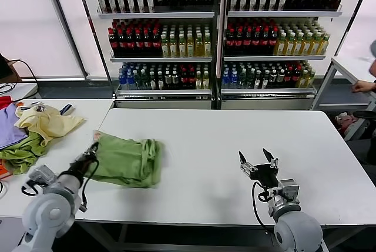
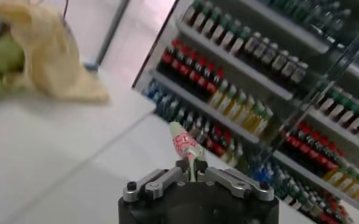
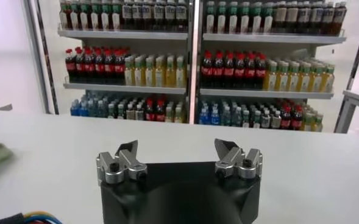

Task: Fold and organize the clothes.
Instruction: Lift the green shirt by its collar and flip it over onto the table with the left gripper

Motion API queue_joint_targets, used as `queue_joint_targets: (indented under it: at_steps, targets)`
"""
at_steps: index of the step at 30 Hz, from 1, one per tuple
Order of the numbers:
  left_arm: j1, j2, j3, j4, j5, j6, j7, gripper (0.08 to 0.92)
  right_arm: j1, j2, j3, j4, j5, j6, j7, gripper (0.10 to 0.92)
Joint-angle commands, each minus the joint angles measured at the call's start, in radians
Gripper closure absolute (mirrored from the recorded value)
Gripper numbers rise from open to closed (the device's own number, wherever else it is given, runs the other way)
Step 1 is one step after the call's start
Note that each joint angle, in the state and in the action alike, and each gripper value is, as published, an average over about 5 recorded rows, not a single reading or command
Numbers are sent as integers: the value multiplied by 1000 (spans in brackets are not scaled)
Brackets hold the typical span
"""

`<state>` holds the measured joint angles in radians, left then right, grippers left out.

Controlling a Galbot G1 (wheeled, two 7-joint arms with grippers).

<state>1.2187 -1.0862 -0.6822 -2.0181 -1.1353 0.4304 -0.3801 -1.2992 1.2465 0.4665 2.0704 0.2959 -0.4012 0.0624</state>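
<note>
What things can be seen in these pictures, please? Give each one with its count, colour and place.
green shirt: one, light green, bunched on the main white table, robot's left side
white table: one, white, centre
side table: one, white, robot's left
clothes pile: several, yellow, green, purple, on the side table
drink shelves: two units, many bottles, behind
left end effector: one, shut on the green shirt's edge with the red-and-white print
right end effector: one, open, over bare table, robot's right
</note>
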Motion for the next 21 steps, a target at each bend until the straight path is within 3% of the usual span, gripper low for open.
queue_joint_targets:
  at_steps: [1,6,10,15,21]
  targets:
    - [-42,21,214,-140,311,24,20,888,-9,5,5,17,-2,3,-1,203]
    - [-108,-147,518,-37,578,14,32,888,-21,11,17,30,-5,4,-2,203]
    - [-189,-280,672,61,705,17,24,888,-26,14,30,34,-6,5,-3,203]
    - [-309,-431,779,198,763,21,0,888,-26,11,46,37,-4,5,-4,203]
    - [-406,-538,848,397,809,16,-21,888,-20,1,59,34,4,7,-6,203]
